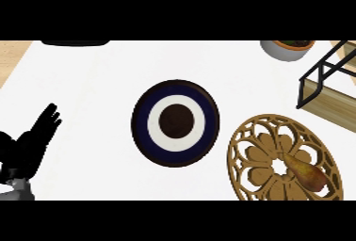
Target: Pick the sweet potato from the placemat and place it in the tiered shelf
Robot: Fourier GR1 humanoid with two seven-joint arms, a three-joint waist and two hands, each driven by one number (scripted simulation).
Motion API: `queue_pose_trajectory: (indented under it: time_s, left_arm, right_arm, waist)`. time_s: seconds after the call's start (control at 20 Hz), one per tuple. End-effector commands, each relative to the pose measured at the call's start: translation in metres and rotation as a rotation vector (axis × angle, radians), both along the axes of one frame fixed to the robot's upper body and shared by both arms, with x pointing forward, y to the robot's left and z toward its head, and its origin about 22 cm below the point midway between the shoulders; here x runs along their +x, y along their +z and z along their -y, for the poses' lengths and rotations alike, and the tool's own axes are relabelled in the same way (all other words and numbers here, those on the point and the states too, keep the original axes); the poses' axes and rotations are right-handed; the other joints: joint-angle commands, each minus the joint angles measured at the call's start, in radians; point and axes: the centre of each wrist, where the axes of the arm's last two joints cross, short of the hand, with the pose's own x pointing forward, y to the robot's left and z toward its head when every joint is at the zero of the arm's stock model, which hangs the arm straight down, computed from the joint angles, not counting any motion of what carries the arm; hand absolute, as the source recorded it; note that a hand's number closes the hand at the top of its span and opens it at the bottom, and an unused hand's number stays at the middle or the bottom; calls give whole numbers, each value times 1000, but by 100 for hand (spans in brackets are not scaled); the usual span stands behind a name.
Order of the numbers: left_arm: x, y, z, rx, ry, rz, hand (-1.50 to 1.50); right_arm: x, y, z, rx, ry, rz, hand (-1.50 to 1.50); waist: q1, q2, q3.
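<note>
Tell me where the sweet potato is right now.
In the head view the sweet potato lies at the lower right, on the carved wooden placemat, right of the blue-and-white plate and below the tiered shelf.

on my feed the white counter top [90, 84] looks smooth and matt. the round wooden placemat with carved openwork petals [259, 155] has a warm, lightly polished tan finish. the orange-brown sweet potato [307, 173] on it has a slightly glossy skin. the round plate with dark blue, white and brown rings [175, 123] looks like glazed ceramic, smooth. the tiered shelf [327, 77] shows thin black metal bars and a pale wood board with visible grain. the grey pot [284, 51] seems smooth and matt. my black left hand [31, 141] reads as matt plastic.
</note>
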Motion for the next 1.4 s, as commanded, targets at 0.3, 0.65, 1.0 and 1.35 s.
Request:
queue_pose_trajectory:
  time_s: [0.3, 0.65, 1.0, 1.35]
  left_arm:
    - [-7, -14, 15, -12, -16, 16, 0]
    - [-6, -1, 1, 0, 5, -16, 0]
    - [-8, 0, -7, 4, 13, -18, 0]
    - [-5, 3, 1, -3, 19, 6, 0]
  right_arm:
    - [4, -27, 27, -35, 35, -6, -150]
    - [11, -35, 26, 167, 58, 113, -150]
    - [-24, 2, 54, 376, 93, 218, -150]
    - [-84, 51, 79, 452, 76, 391, -150]
  waist:
    - [6, 3, 1]
    - [-8, -3, 1]
    - [-4, -1, 2]
    - [-19, -6, 1]
